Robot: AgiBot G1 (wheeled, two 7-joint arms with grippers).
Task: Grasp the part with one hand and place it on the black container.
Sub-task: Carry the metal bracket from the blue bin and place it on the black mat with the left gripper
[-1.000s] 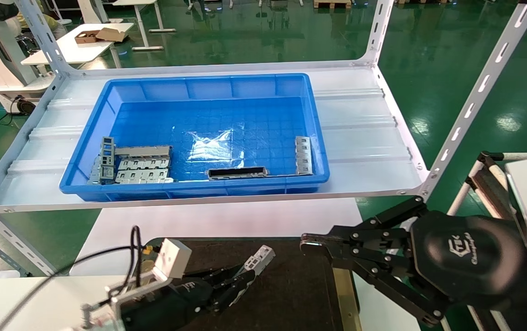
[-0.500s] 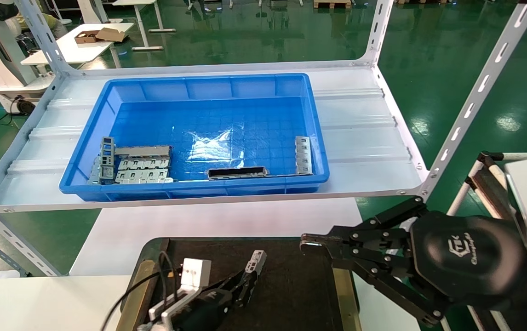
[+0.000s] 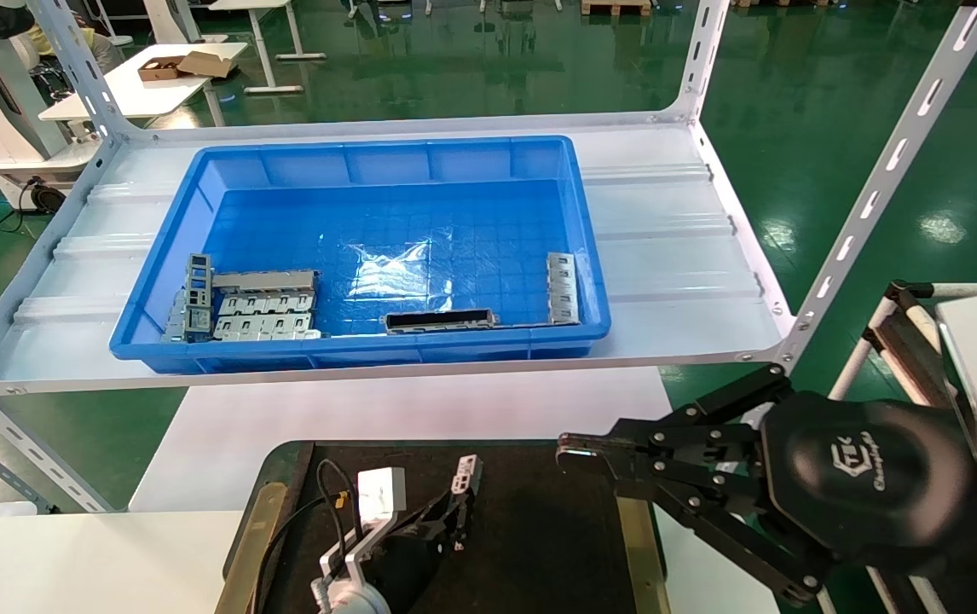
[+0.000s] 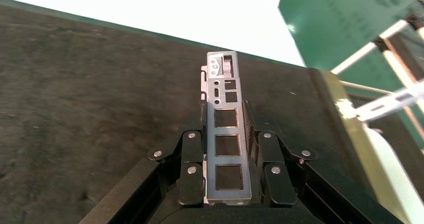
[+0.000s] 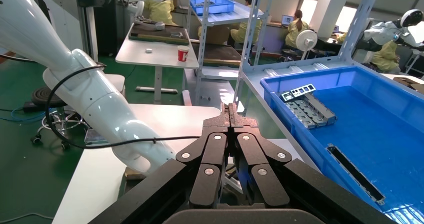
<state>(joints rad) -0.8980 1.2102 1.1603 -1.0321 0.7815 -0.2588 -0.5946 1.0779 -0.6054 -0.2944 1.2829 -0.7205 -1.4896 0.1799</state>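
The part (image 3: 465, 474) is a narrow silver-grey bar with a row of square cut-outs, and its free end sticks out past the fingers. My left gripper (image 3: 459, 510) is shut on the part (image 4: 225, 134) low over the black container (image 3: 540, 529). In the left wrist view my left gripper (image 4: 225, 120) clamps the bar's long edges above the dark mat of the container (image 4: 100, 84). I cannot tell whether the part touches the mat. My right gripper (image 3: 571, 452) hangs shut and empty above the container's right rim, with its fingertips (image 5: 230, 112) pressed together.
A blue bin (image 3: 369, 350) sits on the white shelf behind, holding silver plates (image 3: 263, 312), a dark-faced bar (image 3: 440, 321) and another silver piece (image 3: 563, 288). Slanted shelf posts (image 3: 881, 183) stand at the right. Olive-brass strips (image 3: 638, 546) edge the container's sides.
My left gripper has swung rightward over the middle of the container with the part, which now points more straight away from me. The right arm has not moved.
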